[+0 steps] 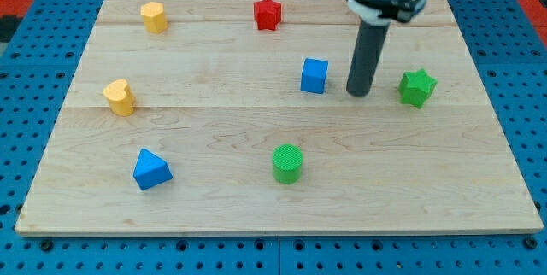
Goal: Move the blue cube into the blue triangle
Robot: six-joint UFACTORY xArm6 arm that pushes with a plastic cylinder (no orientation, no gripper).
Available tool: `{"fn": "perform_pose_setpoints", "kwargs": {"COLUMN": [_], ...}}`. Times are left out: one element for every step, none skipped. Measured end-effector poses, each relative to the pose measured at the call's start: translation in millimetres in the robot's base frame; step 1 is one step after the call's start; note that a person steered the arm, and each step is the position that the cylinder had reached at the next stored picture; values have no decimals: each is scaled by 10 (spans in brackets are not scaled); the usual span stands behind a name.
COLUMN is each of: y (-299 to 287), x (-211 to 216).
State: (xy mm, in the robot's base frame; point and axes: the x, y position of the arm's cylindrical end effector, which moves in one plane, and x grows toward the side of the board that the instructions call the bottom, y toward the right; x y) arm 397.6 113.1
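The blue cube (314, 75) sits on the wooden board right of centre. The blue triangle (151, 169) lies far off at the view's lower left. My tip (359, 93) rests on the board just to the right of the blue cube, a small gap between them, and left of the green star (417, 87).
A green cylinder (287, 163) stands below the cube, toward the view's bottom. A red star (267, 13) and a yellow block (154, 17) sit near the top. A yellow heart-like block (120, 97) is at the left. The board's edge (273, 228) runs along the bottom.
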Motion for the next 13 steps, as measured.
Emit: {"fn": "perform_pose_setpoints", "kwargs": {"y": [-171,-765,-1325,-1694,-1667,-2039,-2204,-2323,-2426,-2235,-2212,-2175,-2158], "x": [-178,-160,139,255,41,69,332,642,894,718,133,-570,-1002]}}
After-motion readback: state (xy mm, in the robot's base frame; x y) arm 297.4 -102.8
